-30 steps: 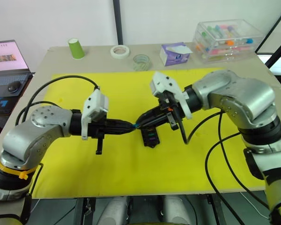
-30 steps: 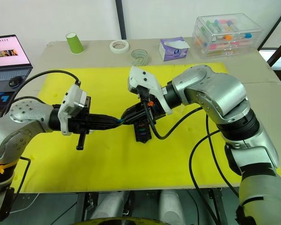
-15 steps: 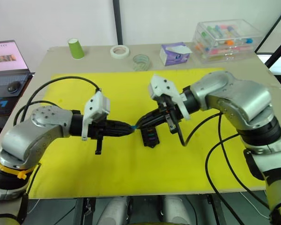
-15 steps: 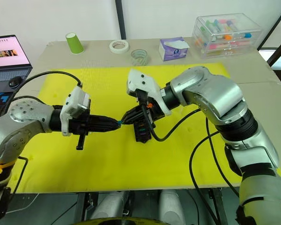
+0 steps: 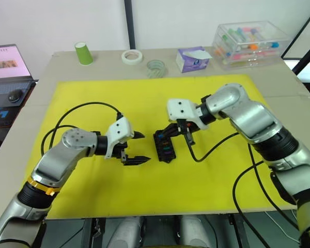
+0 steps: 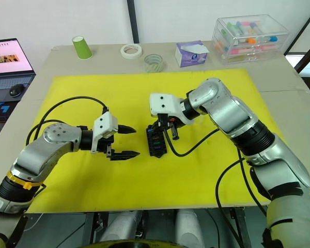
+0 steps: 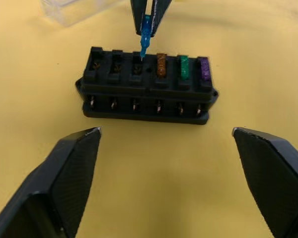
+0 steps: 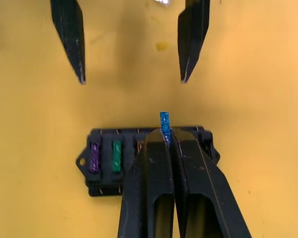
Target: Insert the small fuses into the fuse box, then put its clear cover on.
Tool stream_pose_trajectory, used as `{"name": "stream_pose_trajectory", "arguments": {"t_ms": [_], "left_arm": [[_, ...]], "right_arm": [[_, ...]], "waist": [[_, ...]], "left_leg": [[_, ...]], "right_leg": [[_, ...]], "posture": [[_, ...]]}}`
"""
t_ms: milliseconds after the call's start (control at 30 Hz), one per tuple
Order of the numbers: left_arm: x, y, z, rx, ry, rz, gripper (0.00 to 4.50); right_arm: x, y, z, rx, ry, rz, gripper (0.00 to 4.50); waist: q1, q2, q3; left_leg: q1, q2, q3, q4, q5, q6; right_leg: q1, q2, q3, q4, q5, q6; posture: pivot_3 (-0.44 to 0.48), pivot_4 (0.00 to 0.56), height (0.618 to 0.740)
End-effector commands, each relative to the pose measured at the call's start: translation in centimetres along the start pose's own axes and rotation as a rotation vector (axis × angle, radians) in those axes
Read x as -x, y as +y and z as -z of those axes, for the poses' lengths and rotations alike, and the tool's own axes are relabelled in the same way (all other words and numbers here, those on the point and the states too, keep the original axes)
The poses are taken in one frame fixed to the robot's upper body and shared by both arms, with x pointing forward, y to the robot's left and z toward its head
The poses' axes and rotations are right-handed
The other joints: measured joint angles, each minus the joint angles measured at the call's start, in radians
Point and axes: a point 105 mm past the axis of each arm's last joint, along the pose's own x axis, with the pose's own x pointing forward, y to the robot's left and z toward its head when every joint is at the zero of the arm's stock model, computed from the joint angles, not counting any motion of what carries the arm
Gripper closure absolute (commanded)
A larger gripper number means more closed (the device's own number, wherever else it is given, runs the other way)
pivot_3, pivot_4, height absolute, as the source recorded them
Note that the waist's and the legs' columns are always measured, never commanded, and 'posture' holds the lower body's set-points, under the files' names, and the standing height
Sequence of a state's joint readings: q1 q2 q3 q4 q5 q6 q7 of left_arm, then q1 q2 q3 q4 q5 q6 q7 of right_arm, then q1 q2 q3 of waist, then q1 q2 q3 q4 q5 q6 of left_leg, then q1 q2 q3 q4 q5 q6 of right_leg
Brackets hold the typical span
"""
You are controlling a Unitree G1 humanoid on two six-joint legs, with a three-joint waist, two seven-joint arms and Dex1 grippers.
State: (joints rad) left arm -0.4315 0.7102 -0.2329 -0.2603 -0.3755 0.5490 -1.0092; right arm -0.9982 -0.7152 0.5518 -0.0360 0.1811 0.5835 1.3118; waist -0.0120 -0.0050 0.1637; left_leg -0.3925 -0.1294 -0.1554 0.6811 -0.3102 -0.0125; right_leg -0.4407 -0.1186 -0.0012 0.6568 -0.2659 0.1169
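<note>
place: pretty clearly a lab or test bench, not a home
table (image 6: 299,88): plain beige top, covered by a yellow mat (image 6: 82,181) as a work surface
left edge: a laptop (image 6: 8,57) is kept open beside the table
back row: a green cup (image 6: 81,47), tape rolls (image 6: 130,50), a tissue box (image 6: 191,53) and a clear storage box (image 6: 250,32) of coloured bits are lined up
wall: bare and white

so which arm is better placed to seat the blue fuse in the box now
Right. Its fingers are shut on the blue fuse, held just above an empty slot of the black fuse box. The left gripper is open and empty, off to the side of the box.
</note>
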Motion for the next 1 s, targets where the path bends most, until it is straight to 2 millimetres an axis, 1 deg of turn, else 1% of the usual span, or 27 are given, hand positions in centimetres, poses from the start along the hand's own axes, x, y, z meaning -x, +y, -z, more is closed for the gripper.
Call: {"name": "stream_pose_trajectory", "arguments": {"t_ms": [33,133,300,533,1000], "left_arm": [[-0.4,0.2,-0.7,-0.058,-0.014,-0.002,0.02],[-0.8,0.2,-0.9,-0.072,-0.024,0.001,0.02],[-1.0,0.1,-0.9,-0.08,-0.02,0.01,0.02],[-1.1,0.2,-0.6,-0.089,-0.012,0.006,0.02],[-1.1,0.2,-0.6,-0.099,-0.013,0.0,0.02]], "right_arm": [[0.1,-0.5,-0.2,0.028,0.003,0.011,4.5],[-0.1,-0.7,0.2,0.012,0.005,0.008,4.5],[-0.1,-0.6,0.3,0.003,0.001,-0.01,4.5],[-0.1,-0.1,-0.1,-0.025,-0.032,-0.036,4.5],[-0.6,-0.4,0.8,-0.019,-0.011,-0.013,4.5]], "waist": [[0.0,0.0,0.0],[0.0,0.0,0.0],[-0.001,0.0,0.0],[0.0,0.0,0.0],[0.0,0.0,0.0]], "left_leg": [[0.0,0.0,0.0,0.0,0.0,0.0],[0.0,0.0,0.0,0.0,0.0,0.0],[0.0,0.0,0.0,0.0,0.0,0.0],[0.0,0.0,0.0,0.0,0.0,0.0],[0.0,0.0,0.0,0.0,0.0,0.0]], "right_leg": [[0.0,0.0,0.0,0.0,0.0,0.0],[0.0,0.0,0.0,0.0,0.0,0.0],[0.0,0.0,0.0,0.0,0.0,0.0],[0.0,0.0,0.0,0.0,0.0,0.0],[0.0,0.0,0.0,0.0,0.0,0.0]], "posture": [[0.0,0.15,0.74],[0.0,0.15,0.74],[0.0,0.15,0.74],[0.0,0.15,0.74],[0.0,0.15,0.74]]}}
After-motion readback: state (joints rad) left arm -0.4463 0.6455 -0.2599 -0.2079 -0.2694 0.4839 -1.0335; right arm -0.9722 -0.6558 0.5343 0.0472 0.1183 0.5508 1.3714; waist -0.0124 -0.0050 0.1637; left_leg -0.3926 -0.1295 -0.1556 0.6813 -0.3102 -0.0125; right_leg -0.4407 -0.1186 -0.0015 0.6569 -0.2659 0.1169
